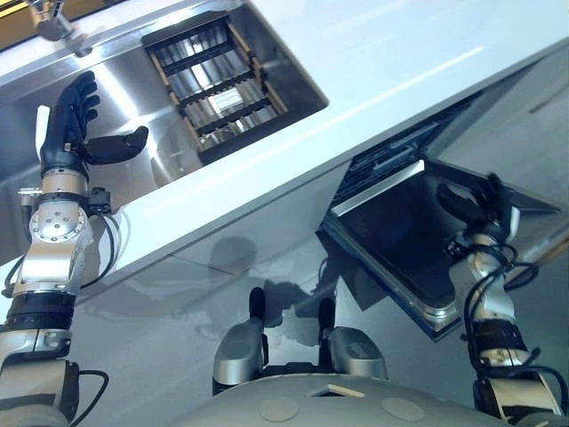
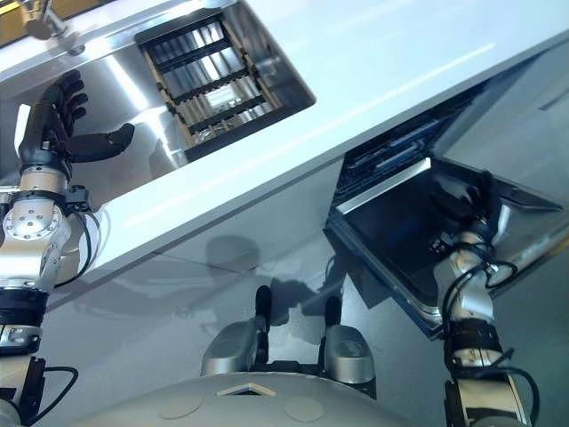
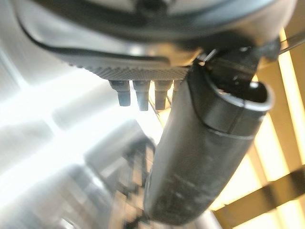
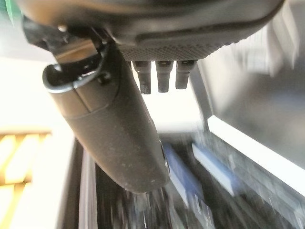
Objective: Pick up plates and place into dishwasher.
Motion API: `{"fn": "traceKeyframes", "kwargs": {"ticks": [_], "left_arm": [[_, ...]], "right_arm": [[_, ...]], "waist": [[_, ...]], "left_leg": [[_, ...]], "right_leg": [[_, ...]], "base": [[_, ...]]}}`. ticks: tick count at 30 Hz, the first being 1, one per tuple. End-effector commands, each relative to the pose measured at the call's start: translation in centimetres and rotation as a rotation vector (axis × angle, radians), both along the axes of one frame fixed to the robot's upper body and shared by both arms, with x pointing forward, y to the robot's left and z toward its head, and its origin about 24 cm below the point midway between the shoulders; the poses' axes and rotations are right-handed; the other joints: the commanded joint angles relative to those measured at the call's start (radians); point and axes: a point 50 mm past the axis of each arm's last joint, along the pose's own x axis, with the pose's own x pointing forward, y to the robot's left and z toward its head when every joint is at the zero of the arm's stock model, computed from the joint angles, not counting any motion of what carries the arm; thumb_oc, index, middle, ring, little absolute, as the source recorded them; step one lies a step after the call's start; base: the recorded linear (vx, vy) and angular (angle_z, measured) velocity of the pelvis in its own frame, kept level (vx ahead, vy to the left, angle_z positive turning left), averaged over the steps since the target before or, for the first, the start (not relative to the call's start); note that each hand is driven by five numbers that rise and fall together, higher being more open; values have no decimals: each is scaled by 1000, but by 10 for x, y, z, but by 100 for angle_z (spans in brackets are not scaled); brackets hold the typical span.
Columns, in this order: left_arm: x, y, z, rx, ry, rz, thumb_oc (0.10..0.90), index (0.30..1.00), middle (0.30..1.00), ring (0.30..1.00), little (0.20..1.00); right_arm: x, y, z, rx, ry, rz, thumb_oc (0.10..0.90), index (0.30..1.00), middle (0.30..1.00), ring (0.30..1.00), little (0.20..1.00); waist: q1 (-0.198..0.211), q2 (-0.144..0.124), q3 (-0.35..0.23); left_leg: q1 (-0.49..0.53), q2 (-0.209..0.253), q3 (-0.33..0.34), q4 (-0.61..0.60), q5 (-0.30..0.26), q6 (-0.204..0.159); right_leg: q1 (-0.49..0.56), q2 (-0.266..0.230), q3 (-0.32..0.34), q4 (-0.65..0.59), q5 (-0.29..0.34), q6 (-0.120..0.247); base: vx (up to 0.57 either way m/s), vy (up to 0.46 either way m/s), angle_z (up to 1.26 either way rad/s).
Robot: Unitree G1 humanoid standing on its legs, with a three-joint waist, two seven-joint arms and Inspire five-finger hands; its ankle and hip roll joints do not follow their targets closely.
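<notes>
My left hand (image 1: pixel 67 124) is raised over the steel sink (image 1: pixel 124 89), open, with straight fingers and the thumb (image 3: pixel 205 157) stretched toward a dark slatted rack (image 1: pixel 222 84). It holds nothing. A round rim shape (image 1: pixel 169 151) lies in the sink between the hand and the rack; I cannot tell whether it is a plate. My right hand (image 1: pixel 484 200) hovers open and empty above the lowered dishwasher door (image 1: pixel 400 240). Past its thumb (image 4: pixel 114 133) the dishwasher's inner rack (image 4: pixel 205 176) shows with bluish parts.
A white counter (image 1: pixel 400 62) runs between the sink and the dishwasher opening (image 1: pixel 391 156). A faucet (image 1: pixel 53 20) stands at the sink's far corner. The door's front edge (image 1: pixel 427 316) juts out over the grey floor (image 1: pixel 222 267).
</notes>
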Motion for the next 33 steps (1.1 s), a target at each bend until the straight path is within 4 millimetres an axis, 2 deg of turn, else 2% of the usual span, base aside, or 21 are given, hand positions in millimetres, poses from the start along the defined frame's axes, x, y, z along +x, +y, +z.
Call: {"fn": "traceKeyframes", "kwargs": {"ticks": [1, 7, 14, 19, 23, 24, 27, 32, 33], "left_arm": [[-2, -8, 36, -44, -253, -60, 800, 900, 900, 900, 900], [2, 2, 39, -100, -253, -21, 800, 900, 900, 900, 900], [2, 15, 32, -106, -230, 33, 800, 900, 900, 900, 900], [1, 20, 33, -114, -243, 55, 800, 900, 900, 900, 900], [0, 25, 38, -130, -291, 65, 800, 900, 900, 900, 900], [2, 25, 41, -131, -317, 65, 800, 900, 900, 900, 900], [7, 20, 58, -146, -410, 69, 800, 900, 900, 900, 900], [17, 5, 94, -157, -579, 58, 800, 900, 900, 900, 900], [18, 4, 98, -159, -591, 56, 800, 900, 900, 900, 900]], "right_arm": [[-2, -23, 48, -114, -265, -74, 800, 900, 900, 900, 900], [-34, -45, 20, -15, -230, -262, 800, 900, 900, 900, 900], [-57, -51, -14, 77, -119, -343, 800, 900, 900, 900, 900], [-65, -45, -45, 262, -29, -342, 800, 900, 900, 900, 900], [-76, -42, -71, 525, -112, -432, 800, 900, 900, 900, 900], [-76, -42, -74, 562, -131, -442, 800, 900, 900, 900, 900], [-59, -41, -70, 629, -190, -414, 800, 900, 900, 900, 900], [-24, -33, -56, 724, -337, -383, 800, 900, 900, 900, 900], [-20, -32, -54, 735, -355, -378, 800, 900, 900, 900, 900]], "waist": [[-57, 43, -143], [-91, 35, -152], [-99, 32, -149], [-88, 36, -132], [-73, 41, -99], [-67, 42, -80], [-59, 53, -9], [-52, 90, 125], [-52, 95, 137]], "left_leg": [[18, -86, 61, 20, -147, 52], [19, -89, 104, 16, -157, 62], [5, -92, 127, 44, -172, 69], [-25, -93, 126, 86, -180, 72], [-66, -93, 122, 134, -186, 70], [-85, -93, 122, 155, -188, 69], [-159, -93, 117, 213, -188, 64], [-301, -104, 97, 305, -183, 62], [-320, -106, 93, 321, -185, 62]], "right_leg": [[-89, 66, -26, 183, -139, 39], [-111, 58, -13, 187, -127, 64], [-127, 51, -3, 189, -115, 75], [-143, 47, -2, 210, -119, 73], [-165, 43, -8, 238, -129, 67], [-176, 41, -10, 252, -134, 64], [-220, 37, -7, 298, -143, 48], [-370, 34, 1, 455, -178, 13], [-393, 33, 0, 478, -184, 9]], "base": [[-51, 31, -45], [-35, 7, -38], [4, -30, -27], [34, -61, -15], [6, -72, -2], [-106, -72, -7], [-163, -42, 7], [-208, 10, 19], [-139, 44, 25]]}}
